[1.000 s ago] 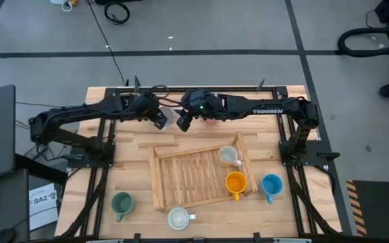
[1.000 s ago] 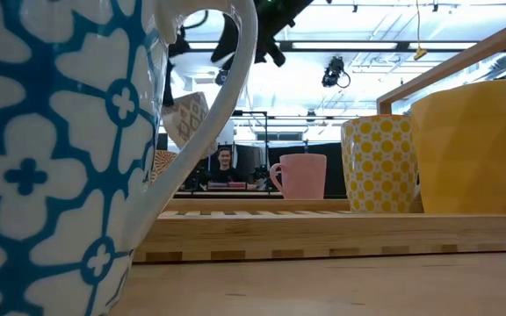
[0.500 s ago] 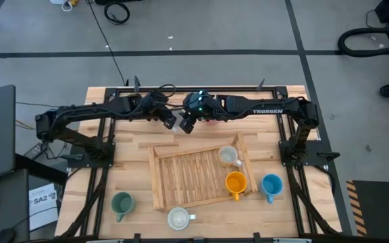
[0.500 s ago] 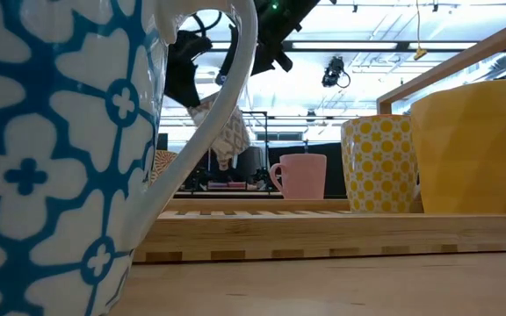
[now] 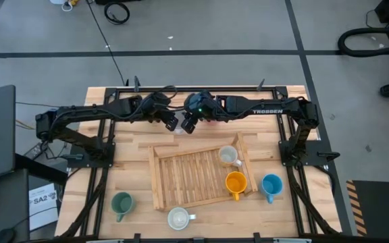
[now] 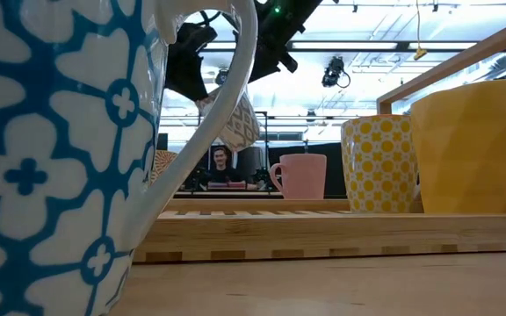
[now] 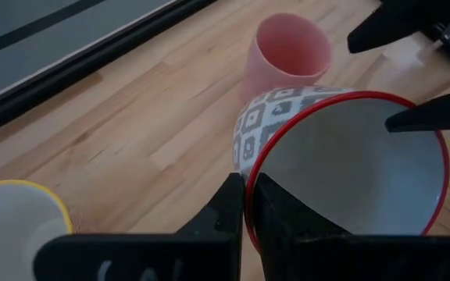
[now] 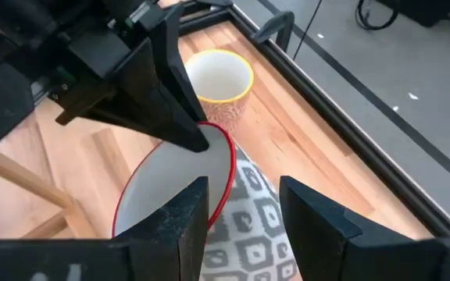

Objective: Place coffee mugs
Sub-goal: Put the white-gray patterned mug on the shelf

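A patterned grey-and-white mug with a red rim [image 7: 342, 168] is held in the air above the far middle of the bench [image 5: 130, 152], just behind the wooden rack [image 5: 194, 179], and it is pinched by its rim between the closed fingers of the left claw [image 7: 244, 204]. The right claw [image 8: 239, 204] is set right against the same mug, its fingers spread to either side of the rim and not yet closed on it, so a handover between the arms is judged to be in progress. A drop is the main risk: if the left claw is released before the right one is shut, the mug can be lost onto the bench or onto the pink mug [image 7: 289, 51] and the yellow-rimmed mug [image 8: 216, 78] standing close beneath. A thin rim pinch can also let the mug swing or slip, and the two claws may be knocked together. Compared with a second ago, the left claw has been brought nearer to the right one, and in the low view the mug [image 6: 235, 123] has been carried to the right and turned.
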{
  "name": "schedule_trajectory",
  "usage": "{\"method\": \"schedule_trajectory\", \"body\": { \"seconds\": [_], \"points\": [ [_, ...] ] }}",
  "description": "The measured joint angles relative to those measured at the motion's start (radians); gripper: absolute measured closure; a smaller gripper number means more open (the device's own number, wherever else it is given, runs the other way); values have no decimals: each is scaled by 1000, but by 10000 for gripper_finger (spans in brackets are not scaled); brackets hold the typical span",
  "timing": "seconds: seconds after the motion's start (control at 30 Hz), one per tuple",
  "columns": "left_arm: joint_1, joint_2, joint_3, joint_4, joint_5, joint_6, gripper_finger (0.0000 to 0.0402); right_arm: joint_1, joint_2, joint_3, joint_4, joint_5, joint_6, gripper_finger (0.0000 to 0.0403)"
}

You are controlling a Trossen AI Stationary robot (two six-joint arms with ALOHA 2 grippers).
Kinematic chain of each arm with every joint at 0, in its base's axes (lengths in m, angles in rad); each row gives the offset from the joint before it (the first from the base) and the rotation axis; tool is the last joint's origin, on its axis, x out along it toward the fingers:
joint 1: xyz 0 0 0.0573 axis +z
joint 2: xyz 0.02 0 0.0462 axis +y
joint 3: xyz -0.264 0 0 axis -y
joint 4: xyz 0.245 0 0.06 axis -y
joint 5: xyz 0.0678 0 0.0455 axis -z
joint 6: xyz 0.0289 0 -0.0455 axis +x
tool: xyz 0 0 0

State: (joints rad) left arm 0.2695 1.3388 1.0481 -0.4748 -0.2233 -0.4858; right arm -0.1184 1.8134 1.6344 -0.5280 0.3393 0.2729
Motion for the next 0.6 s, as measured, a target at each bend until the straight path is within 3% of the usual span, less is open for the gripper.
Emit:
{"method": "schedule_trajectory", "body": {
  "seconds": [0.2,0.6],
  "points": [
    [-13,3,0,-33,0,-2,379,2,0,1,-47,-20,49,240],
    [-17,4,0,-270,72,-81,379,8,1,0,-112,-71,50,240]
  ]
}}
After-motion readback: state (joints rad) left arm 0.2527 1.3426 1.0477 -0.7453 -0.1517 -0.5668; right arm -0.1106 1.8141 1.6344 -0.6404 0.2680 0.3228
